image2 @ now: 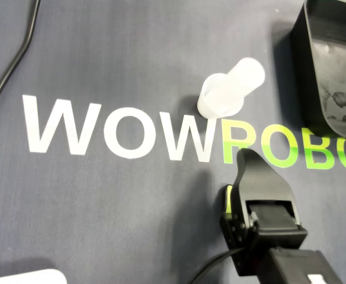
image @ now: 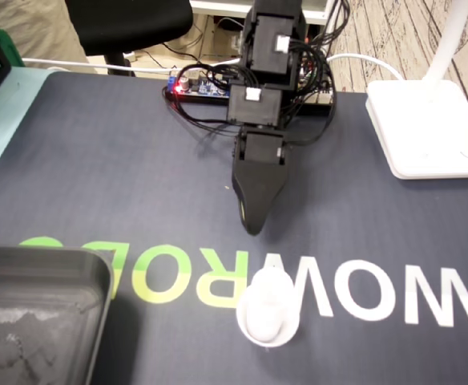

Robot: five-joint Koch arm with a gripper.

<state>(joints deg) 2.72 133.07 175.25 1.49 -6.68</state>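
- I am observing the black pointed gripper (image: 252,228) hanging over the dark grey printed mat (image: 98,160). Only one jaw tip is showing, but the gripper is part open.
- The small white translucent plastic cup (image: 268,309) is standing on the mat's lettering, nearer than the gripper tip and apart from it.
- The black plastic tray (image: 98,269) is sitting near left in the fixed view.

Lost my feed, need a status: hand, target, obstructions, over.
Hand short of white plastic tube, holding nothing; jaws part open. Tube upright on mat, untouched. Nothing between them; black tray off aside.
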